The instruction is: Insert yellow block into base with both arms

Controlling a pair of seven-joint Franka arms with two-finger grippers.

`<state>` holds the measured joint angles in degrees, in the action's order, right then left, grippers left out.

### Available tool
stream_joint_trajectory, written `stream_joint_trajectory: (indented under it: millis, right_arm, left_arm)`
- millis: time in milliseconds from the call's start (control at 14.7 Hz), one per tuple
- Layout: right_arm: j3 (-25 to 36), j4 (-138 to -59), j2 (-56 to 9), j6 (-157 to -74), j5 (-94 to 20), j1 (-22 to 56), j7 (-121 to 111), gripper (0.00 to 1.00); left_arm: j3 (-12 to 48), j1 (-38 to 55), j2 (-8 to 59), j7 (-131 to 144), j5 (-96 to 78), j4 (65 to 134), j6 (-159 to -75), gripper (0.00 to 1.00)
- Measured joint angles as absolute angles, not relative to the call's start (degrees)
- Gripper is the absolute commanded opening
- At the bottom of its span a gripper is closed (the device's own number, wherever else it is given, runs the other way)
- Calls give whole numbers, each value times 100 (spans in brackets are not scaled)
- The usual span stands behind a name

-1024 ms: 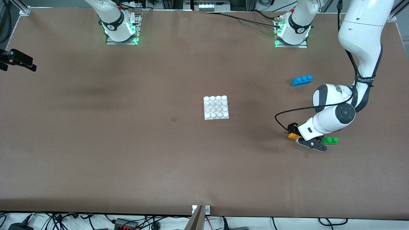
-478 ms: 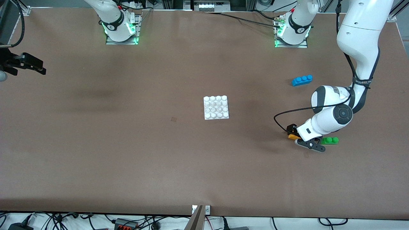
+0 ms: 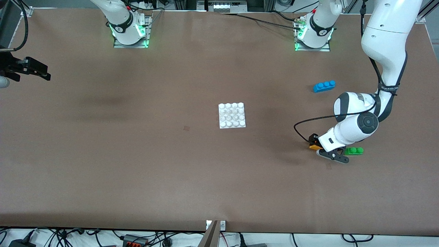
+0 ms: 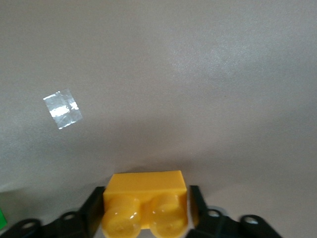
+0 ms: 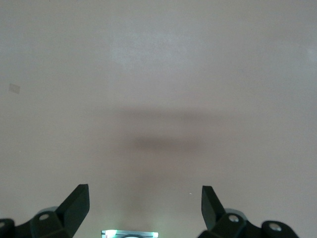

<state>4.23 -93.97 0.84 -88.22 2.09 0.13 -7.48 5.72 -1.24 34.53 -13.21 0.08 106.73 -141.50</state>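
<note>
1. A robotics lab: two white arms [image 3: 384, 51] are bolted to a brown-covered table [image 3: 137, 164], their bases lit green.
2. Aluminium framing edges the table.
3. Cables and power adapters [image 3: 133, 240] lie tangled along the table's edge nearest the front camera.

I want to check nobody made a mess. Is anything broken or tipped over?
Nothing stands out. The base lies flat, the blue brick and green brick sit upright, and the left gripper is closing on the yellow block.
</note>
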Motion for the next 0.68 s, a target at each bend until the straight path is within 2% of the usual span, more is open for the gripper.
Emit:
stream_joint_trajectory:
  millis: [68,137,478,683]
  right_arm:
    - [423,-9397,82,-8822,209,13,-748,100]
    - [423,-9397,81,-8822,209,14,-748,100]
    - [423,-9397,80,-8822,209,16,-748,100]
    - [423,-9397,80,-8822,209,17,-748,100]
  left_arm:
    - [572,-124,3451,-1321,8,10673,-14150,54]
    - [574,-121,3446,-1321,8,10672,-14147,53]
    - [603,-110,3437,-1309,8,10650,-14033,53]
    - [840,-75,3342,-935,8,10447,-13290,53]
